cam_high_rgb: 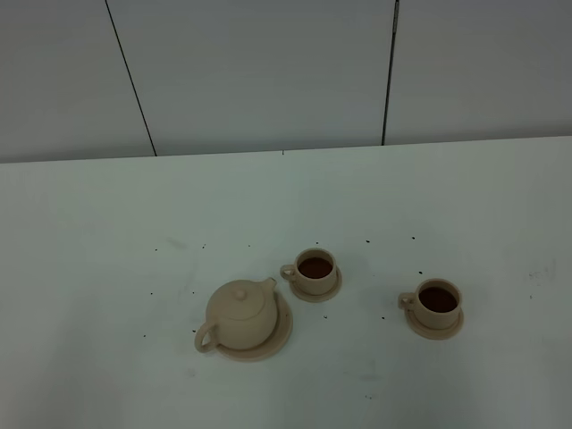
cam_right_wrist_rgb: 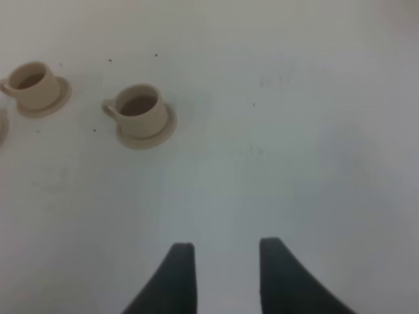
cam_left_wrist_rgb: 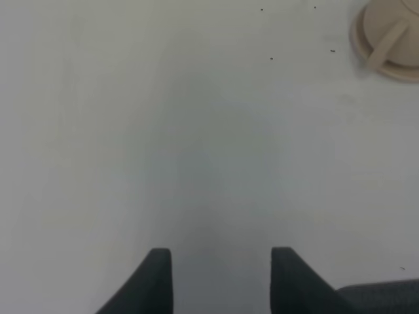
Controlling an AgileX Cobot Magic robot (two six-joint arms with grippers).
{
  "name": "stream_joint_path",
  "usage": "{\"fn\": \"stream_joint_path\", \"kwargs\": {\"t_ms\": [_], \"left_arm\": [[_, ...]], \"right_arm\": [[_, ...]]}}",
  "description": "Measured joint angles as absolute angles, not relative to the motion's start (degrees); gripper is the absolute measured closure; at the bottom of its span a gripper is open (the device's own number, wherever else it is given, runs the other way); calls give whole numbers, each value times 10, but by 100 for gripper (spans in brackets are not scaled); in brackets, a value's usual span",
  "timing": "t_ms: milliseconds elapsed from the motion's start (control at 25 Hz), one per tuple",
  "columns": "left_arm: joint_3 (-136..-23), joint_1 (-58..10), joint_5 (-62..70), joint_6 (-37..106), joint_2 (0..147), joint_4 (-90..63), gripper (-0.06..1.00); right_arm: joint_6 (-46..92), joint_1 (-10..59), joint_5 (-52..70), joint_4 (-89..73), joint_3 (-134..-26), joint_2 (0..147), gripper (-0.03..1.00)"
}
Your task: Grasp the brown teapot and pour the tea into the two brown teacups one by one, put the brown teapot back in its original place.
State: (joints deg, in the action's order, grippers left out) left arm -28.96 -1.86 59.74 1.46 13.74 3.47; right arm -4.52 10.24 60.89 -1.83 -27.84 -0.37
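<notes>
White tabletop shows the job apparently complete: squat tan matte teapot rests on its wide flat saucer, both small tan handled teacups hold dark tea, and the left gripper and right gripper stand apart from them, jaws spread and empty.

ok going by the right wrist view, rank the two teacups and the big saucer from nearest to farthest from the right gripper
From the open right gripper:
1. The teacup on its small saucer, closest to the fingers.
2. The other teacup, farther out on the same side.
3. The big saucer, only a sliver at the picture's edge, beyond both cups; the high view shows the brown teapot sitting on it.
</notes>
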Motion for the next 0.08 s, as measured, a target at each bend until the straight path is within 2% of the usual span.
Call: {"fn": "stream_joint_path", "kwargs": {"t_ms": [80], "left_arm": [[-290,-19,597,15,137,35,53]], "right_arm": [[-45,102,609,-18,-278,-4,73]]}}
